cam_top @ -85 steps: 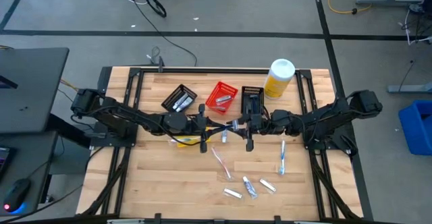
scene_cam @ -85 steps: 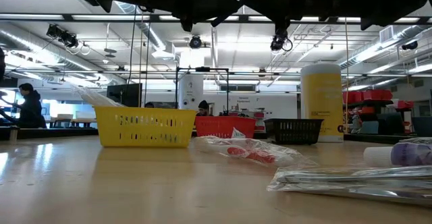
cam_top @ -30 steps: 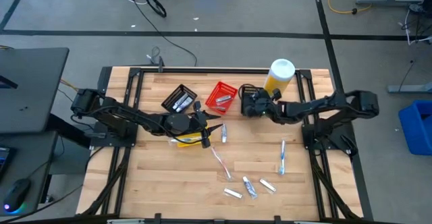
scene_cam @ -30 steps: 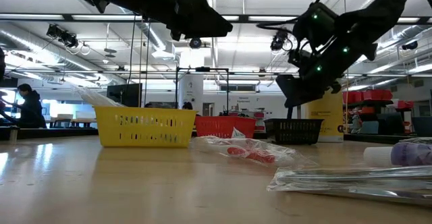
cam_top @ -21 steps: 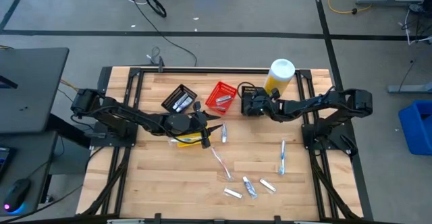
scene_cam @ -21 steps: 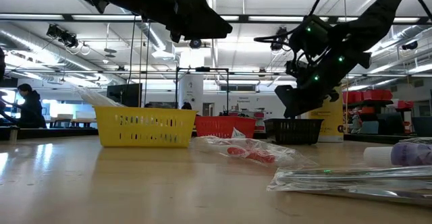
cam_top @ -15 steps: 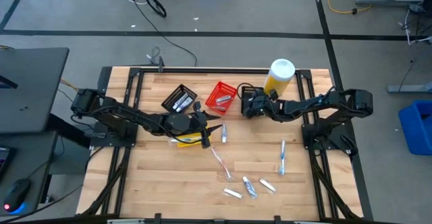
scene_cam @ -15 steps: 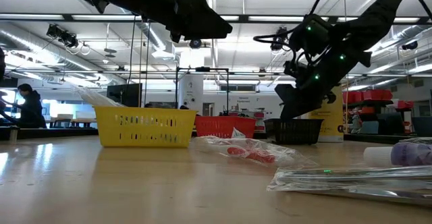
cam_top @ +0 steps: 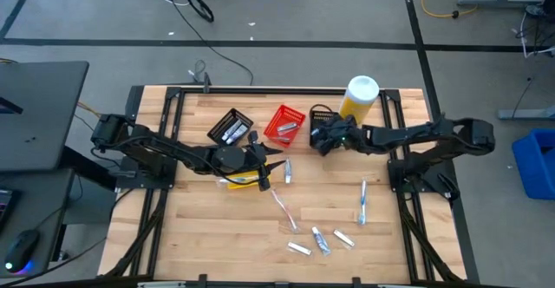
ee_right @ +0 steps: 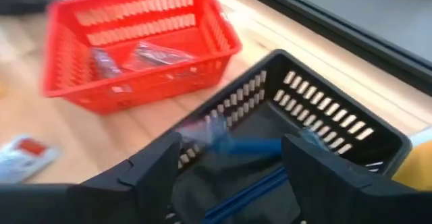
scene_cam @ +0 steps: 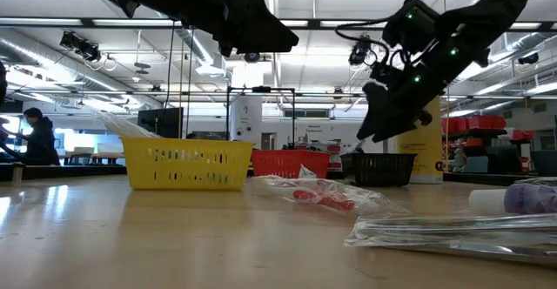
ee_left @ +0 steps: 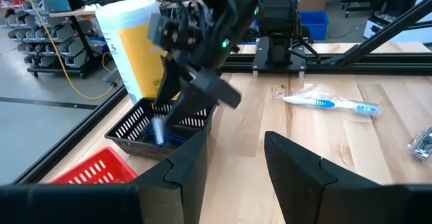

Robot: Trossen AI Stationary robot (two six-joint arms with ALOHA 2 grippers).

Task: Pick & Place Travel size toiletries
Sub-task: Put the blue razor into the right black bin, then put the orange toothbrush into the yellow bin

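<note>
1. Over the last second the right gripper (cam_top: 323,139) has spread its fingers above the black mesh basket (ee_right: 324,150) beside the yellow bottle (cam_top: 357,100) — and now its arm is lifting back a touch.
2. Released, then: nothing sits between its fingers, and a dark blue razor (ee_right: 253,146) lies inside that basket with other blue pieces under it.
3. Left gripper (ee_left: 236,158) hovers near the yellow basket (scene_cam: 187,164), fingers parted, holding nothing.
4. More toiletries wait on the bare wood: a toothbrush (cam_top: 362,201) on the right side, small white tubes (cam_top: 323,239) near the front edge, a wrapped piece (cam_top: 287,171) just beside the left gripper.
5. To finish this step cleanly, I judge the right arm should rise straight up, clear of the basket rim, before swinging — a sideways drag could tip the light basket.
</note>
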